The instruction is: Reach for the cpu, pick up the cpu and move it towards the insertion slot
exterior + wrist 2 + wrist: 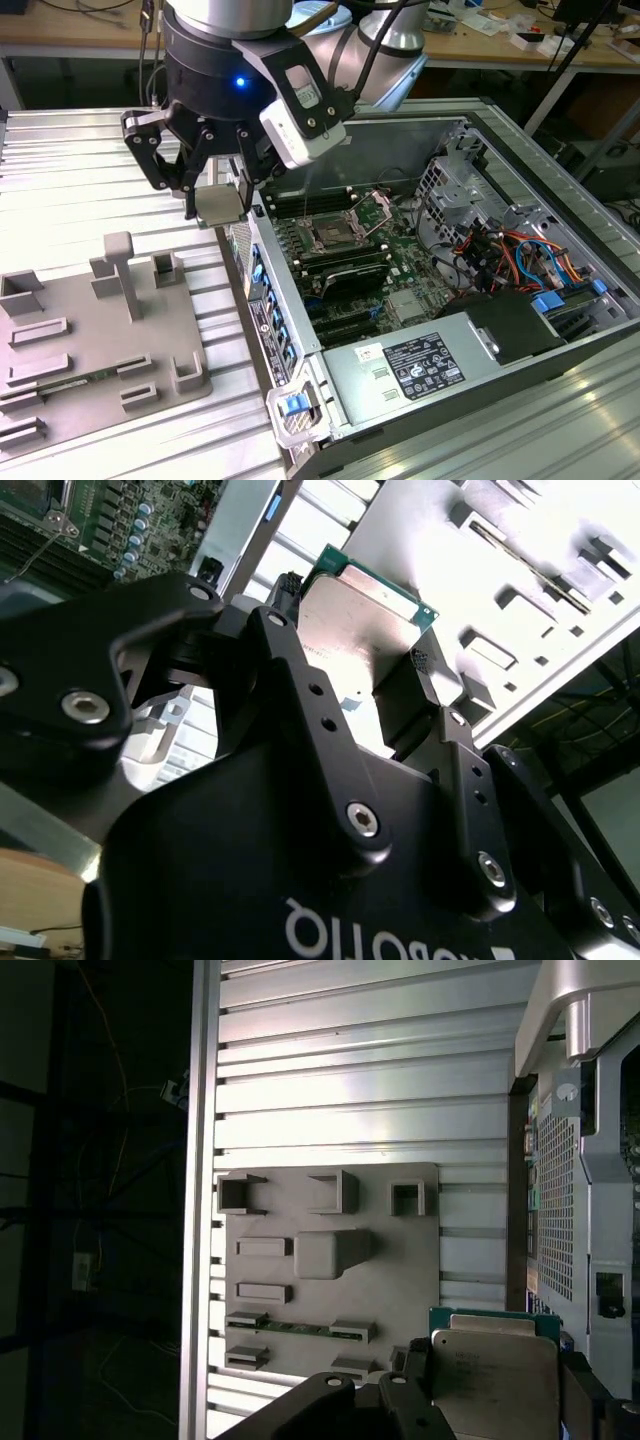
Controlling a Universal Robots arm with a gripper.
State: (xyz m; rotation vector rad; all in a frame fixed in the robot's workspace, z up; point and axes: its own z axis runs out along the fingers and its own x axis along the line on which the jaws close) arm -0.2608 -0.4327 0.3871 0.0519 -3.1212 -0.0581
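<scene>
Gripper (217, 205) fingers are closed on the cpu (220, 208), holding the flat silvery chip level in the air above the ribbed metal surface (60, 190), just beside the near wall of the open computer case (300, 330). In both wrist views the black fingers press on opposite edges of the cpu (365, 615) (492, 1380). At the exterior view's left lies the grey fixture tray (90, 340), flat on the surface, below the gripper and apart from it. Further toward the exterior view's right, inside the case, the insertion slot (330, 237) sits on the green motherboard (400, 270) with its steel bracket raised. The cpu hangs between tray and slot, nearer the case wall.
</scene>
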